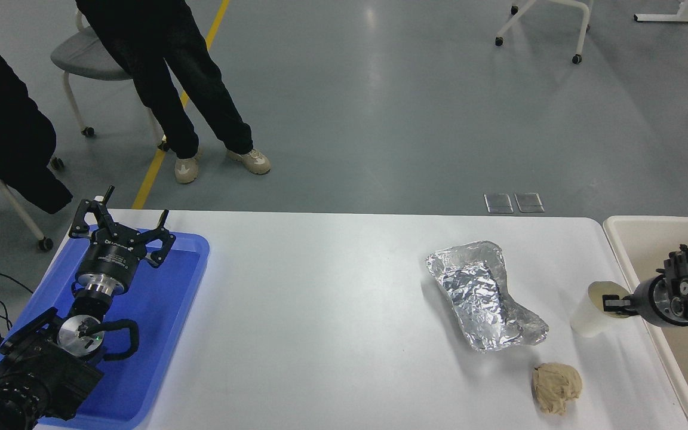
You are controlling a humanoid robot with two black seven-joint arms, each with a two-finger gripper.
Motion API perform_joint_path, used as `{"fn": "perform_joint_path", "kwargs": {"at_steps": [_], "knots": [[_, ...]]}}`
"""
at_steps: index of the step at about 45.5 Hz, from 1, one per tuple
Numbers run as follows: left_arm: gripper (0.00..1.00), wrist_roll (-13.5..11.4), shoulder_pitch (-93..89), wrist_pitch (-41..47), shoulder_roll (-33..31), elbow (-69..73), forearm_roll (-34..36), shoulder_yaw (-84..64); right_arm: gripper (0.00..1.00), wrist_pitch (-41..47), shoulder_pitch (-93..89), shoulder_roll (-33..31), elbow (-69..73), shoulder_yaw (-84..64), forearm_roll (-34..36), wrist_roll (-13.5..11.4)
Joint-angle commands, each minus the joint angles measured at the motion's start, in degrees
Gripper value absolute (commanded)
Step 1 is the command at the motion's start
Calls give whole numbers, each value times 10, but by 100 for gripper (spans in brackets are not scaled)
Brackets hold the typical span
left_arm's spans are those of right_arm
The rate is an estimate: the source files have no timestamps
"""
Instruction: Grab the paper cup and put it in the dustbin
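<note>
Head view shows the black right gripper point(613, 303) closed on the rim of the small cream-white paper cup point(590, 315), beside the large beige plastic dustbin point(624, 242).

One camera only, mounted high on the robot's side, looks forward and down across the white worktop point(332, 298). It takes in most of the worktop and the grey floor point(380, 107) beyond it.
</note>
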Motion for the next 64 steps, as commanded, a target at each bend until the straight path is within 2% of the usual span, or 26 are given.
{"fn": "perform_joint_path", "kwargs": {"at_steps": [1,15,22,27,31,42,64], "knots": [[100,0,0,0,0,1,0,0,0,37,36,-6,19,-1,2,6],[100,0,0,0,0,-1,1,0,0,174,202,-85,116,-15,3,-3],[100,1,0,0,0,1,1,0,0,254,312,-119,159,-19,1,-34],[100,1,0,0,0,1,1,0,0,297,370,-129,169,-19,1,-47],[100,1,0,0,0,1,1,0,0,297,403,-132,170,-19,1,-61],[100,1,0,0,0,1,1,0,0,297,464,-135,170,-20,0,-76],[100,1,0,0,0,-1,1,0,0,297,495,-166,166,-24,-6,-78]]}}
